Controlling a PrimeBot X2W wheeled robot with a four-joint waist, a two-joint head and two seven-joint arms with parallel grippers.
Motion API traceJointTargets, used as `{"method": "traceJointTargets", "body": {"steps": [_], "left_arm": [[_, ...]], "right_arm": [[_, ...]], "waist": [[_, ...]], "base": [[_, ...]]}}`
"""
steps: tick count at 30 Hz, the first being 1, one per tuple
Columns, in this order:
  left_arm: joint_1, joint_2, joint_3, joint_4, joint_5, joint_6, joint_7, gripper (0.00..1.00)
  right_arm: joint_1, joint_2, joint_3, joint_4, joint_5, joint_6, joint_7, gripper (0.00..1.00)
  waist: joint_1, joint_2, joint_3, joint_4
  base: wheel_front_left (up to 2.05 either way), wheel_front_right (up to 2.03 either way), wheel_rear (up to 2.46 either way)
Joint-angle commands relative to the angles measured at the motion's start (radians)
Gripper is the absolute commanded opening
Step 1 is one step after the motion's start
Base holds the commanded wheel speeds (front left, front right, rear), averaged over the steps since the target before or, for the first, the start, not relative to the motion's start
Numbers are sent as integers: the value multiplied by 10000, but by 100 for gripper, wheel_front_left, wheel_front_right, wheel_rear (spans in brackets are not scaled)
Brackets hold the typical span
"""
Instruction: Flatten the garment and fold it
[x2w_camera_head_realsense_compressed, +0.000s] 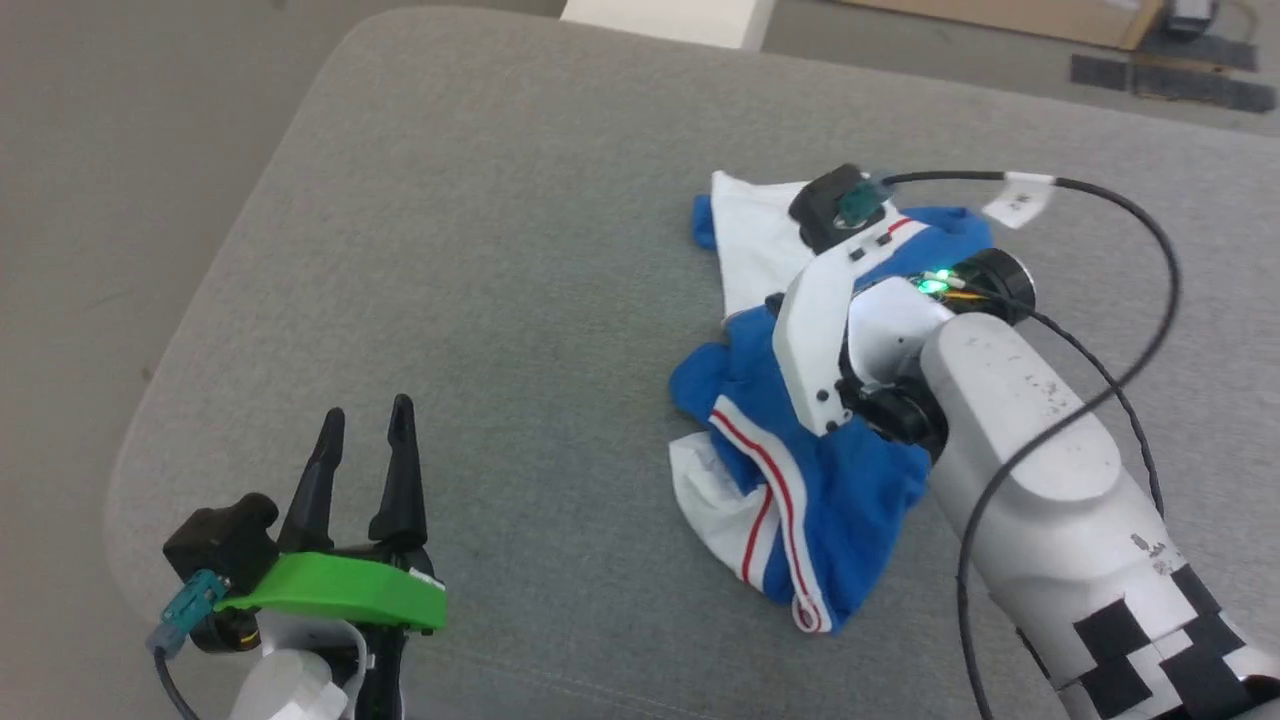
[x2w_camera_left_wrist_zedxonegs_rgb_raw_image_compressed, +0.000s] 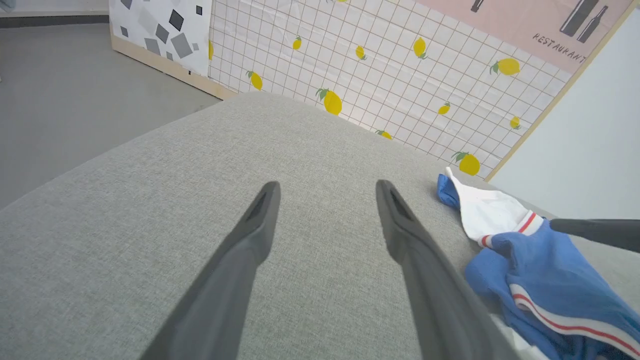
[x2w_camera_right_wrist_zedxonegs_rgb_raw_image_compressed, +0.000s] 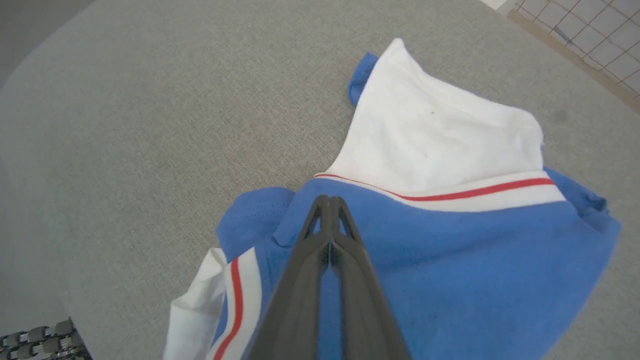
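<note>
Jersey T-shirt (x2w_camera_head_realsense_compressed: 820, 500) lies bunched on the right half of the grey cushion (x2w_camera_head_realsense_compressed: 500, 250). Over the cushion's near-left corner the left gripper (x2w_camera_head_realsense_compressed: 368, 410) hangs spread wide, holding nothing. Mid-right of the cushion, the right gripper (x2w_camera_right_wrist_zedxonegs_rgb_raw_image_compressed: 330, 200) is closed and empty, above the blue cloth just below the striped trim (x2w_camera_right_wrist_zedxonegs_rgb_raw_image_compressed: 450, 192). Once cloth is gripped, lift gently and check that only one layer rises. The right wrist view shows the closed fingers, while in the head view the white wrist housing (x2w_camera_head_realsense_compressed: 810, 330) covers them.

The table (x2w_camera_head_realsense_compressed: 500, 250) is covered in coarse, matt grey woven cloth, and the garment (x2w_camera_head_realsense_compressed: 840, 500) is seen as soft, matt jersey cloth. The fingers (x2w_camera_left_wrist_zedxonegs_rgb_raw_image_compressed: 240, 260) of the left end effector (x2w_camera_head_realsense_compressed: 365, 415) are made of matt dark plastic. A slight sheen is shown by the smooth green plastic cover (x2w_camera_head_realsense_compressed: 340, 590) at the lower left and the scuffed white plastic forearm (x2w_camera_head_realsense_compressed: 1030, 420) at the lower right.
</note>
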Motion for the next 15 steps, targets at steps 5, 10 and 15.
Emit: {"method": "traceJointTargets", "body": {"steps": [5,10,15], "left_arm": [[94,11,61,-34,207,-56,-76,100],[186,1,59,-54,232,-63,-76,100],[134,-6,-47,-6,166,-70,-76,100]], "right_arm": [[687,-12,-972,-465,-249,-15,-929,51],[1395,-12,-1039,-961,-679,-15,-648,100],[1478,-12,-217,-1110,-821,-15,361,100]], "waist": [[0,0,-701,-858],[0,0,-736,-1033],[0,0,-490,-940]], "base": [[0,0,0],[0,0,0],[0,0,0]]}}
